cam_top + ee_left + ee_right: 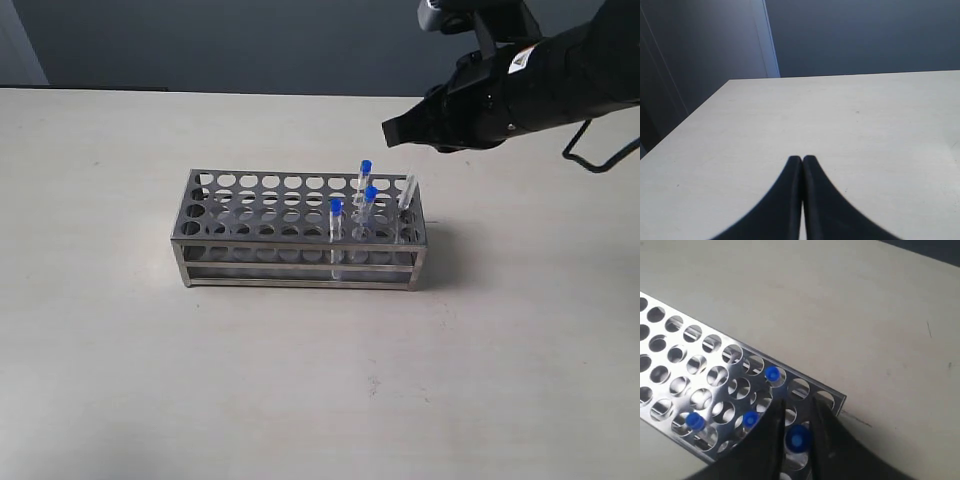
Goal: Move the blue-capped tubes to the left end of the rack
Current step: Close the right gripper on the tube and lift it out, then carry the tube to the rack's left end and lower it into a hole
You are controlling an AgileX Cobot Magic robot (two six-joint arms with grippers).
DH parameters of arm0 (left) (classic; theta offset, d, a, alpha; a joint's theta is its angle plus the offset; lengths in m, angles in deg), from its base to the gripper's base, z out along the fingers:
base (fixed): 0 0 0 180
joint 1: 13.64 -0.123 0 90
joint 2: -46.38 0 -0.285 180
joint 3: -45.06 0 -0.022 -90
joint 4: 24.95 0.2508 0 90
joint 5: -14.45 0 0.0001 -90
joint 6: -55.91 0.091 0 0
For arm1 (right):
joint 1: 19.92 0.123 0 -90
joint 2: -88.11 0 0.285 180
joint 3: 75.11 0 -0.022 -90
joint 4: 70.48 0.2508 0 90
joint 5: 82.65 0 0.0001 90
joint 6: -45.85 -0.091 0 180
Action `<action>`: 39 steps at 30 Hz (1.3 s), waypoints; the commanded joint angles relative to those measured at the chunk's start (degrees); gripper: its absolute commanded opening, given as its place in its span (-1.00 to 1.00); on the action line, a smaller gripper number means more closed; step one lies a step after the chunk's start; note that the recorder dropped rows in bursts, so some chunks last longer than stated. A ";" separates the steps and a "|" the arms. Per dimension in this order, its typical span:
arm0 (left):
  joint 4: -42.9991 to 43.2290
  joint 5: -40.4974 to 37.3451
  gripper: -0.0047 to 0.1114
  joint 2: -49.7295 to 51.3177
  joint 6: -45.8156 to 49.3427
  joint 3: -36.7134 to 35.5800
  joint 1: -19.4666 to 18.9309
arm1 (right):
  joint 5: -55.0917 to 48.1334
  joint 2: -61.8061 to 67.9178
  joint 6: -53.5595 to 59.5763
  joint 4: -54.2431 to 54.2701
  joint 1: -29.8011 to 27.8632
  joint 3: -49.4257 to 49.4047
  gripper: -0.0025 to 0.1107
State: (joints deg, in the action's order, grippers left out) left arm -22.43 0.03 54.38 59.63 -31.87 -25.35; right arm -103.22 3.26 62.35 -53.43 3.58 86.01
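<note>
While above the rack's [300, 225] right end, right pincer [796, 416] astride a blue-capped tube [798, 439].

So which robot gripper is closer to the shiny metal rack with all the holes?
The right gripper. It hangs over the right end of the shiny steel rack, around one blue-capped tube. The left gripper sees only bare table, no rack.

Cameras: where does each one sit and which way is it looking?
Exterior: raised off the table, looks down at the rack; right gripper shows top right.
Left wrist: low over the table, looks along it to a dark wall; shut left gripper shows.
Right wrist: above the rack's end, looks down; fingers grip a blue cap.
Shared: exterior and right wrist both show the rack.
</note>
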 commanded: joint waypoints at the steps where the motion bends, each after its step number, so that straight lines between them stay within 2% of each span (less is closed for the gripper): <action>1: 0.08 0.68 -0.91 -0.21 -0.21 -0.29 0.45 | -0.67 -2.56 1.03 -0.03 -0.06 0.31 -0.97; 7: 0.08 0.68 -0.91 -0.21 -0.21 -0.29 0.45 | -3.59 -4.32 1.82 -0.03 0.04 2.97 -0.97; 12: 0.08 0.68 -0.91 -0.21 -0.21 -0.29 0.45 | -4.17 -3.37 4.96 -0.13 4.41 8.22 -0.97; 20: 0.08 0.68 -0.91 -0.21 -0.21 -0.29 0.45 | -3.01 11.66 12.57 -0.01 13.56 20.10 -0.97; 30: 0.08 0.68 -0.91 -0.21 -0.21 -0.29 0.45 | -6.53 23.74 13.62 0.24 18.14 34.90 -0.97; 39: 0.08 0.68 -0.91 -0.21 -0.21 -0.29 0.45 | -9.40 31.26 16.39 1.44 18.97 44.00 -0.97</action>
State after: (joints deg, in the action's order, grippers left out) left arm -22.43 0.03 54.38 59.63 -31.87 -25.35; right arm -112.04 33.23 76.97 -52.32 22.56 128.11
